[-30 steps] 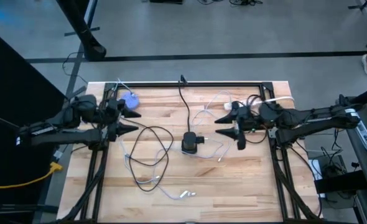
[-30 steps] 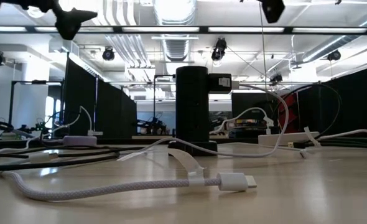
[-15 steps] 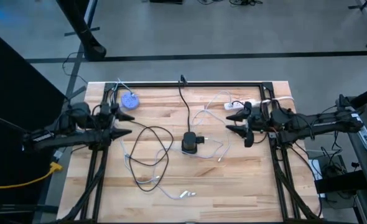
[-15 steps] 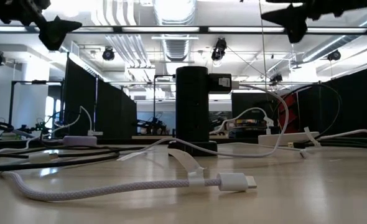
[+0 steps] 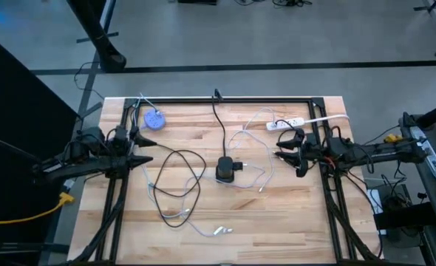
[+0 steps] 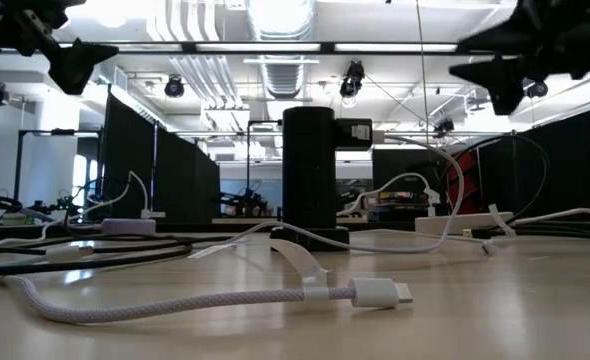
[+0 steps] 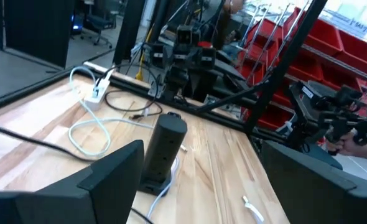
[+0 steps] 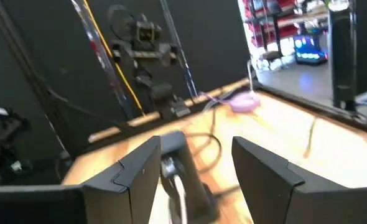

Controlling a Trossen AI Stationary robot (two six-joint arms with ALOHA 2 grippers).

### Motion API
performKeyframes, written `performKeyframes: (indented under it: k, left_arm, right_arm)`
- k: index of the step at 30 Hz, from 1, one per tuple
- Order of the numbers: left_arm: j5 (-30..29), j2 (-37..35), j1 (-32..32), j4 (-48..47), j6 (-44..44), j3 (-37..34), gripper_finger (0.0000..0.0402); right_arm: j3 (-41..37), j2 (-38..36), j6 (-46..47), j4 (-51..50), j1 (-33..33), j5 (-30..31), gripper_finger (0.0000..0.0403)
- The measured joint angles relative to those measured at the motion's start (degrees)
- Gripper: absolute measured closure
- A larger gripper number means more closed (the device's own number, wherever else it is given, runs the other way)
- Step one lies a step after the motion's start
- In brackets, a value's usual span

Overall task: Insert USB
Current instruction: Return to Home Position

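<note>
I see two arms over one desk point(image 5: 277, 222): left claw point(image 5: 144, 148) and right claw point(image 5: 281, 148), both spread, empty, one black power tower point(image 5: 224, 169) between.

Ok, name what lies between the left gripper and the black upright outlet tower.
A looped black cable lies between left gripper and black outlet tower, per the high view.
</note>
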Motion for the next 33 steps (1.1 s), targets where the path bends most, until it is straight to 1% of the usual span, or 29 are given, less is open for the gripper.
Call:
performKeyframes:
  k: [3, 6, 9, 13, 17, 20, 25, 28, 33]
  left_arm:
    - [-0.2, -1.1, 0.0, -2.2, -0.6, 0.0, 0.0089]
    - [-1.5, -1.8, 0.0, -3.1, -0.8, -0.1, 0.0089]
    - [-2.7, -2.3, 0.0, -2.6, 0.1, -0.5, 0.0089]
    - [-3.6, -2.3, 0.0, -2.0, 0.9, -1.8, 0.0089]
    - [-3.1, -2.3, 0.0, 3.3, 0.5, -5.5, 0.0089]
    - [-2.5, -2.3, -0.1, 8.5, 0.1, -8.7, 0.0089]
    - [-1.4, -2.2, -0.1, 12.2, -0.1, -11.9, 0.0089]
    - [-1.2, -2.3, -0.6, 16.9, -0.2, -14.0, 0.0089]
    - [-1.1, -2.1, -2.9, 20.2, -1.2, -17.4, 0.0089]
  right_arm:
    - [0.7, -5.7, -0.6, -8.3, 0.0, 2.1, 0.0219]
    - [1.1, -12.3, -1.5, -13.5, 0.0, 4.1, 0.0219]
    - [0.7, -18.3, -2.1, -18.8, 0.0, 4.6, 0.0219]
    - [-0.1, -17.9, -2.5, -20.9, 0.0, 6.0, 0.0219]
    - [-2.1, -18.3, -3.3, -20.2, 0.0, 6.0, 0.0219]
    - [-4.2, -18.5, -4.0, -16.6, 0.0, 6.0, 0.0219]
    - [-7.8, -18.4, -5.1, -11.2, 0.0, 5.9, 0.0219]
    - [-7.9, -18.1, -7.1, -11.1, 0.0, 5.8, 0.0219]
    - [-7.9, -18.0, -9.6, -11.1, 0.1, 5.8, 0.0219]
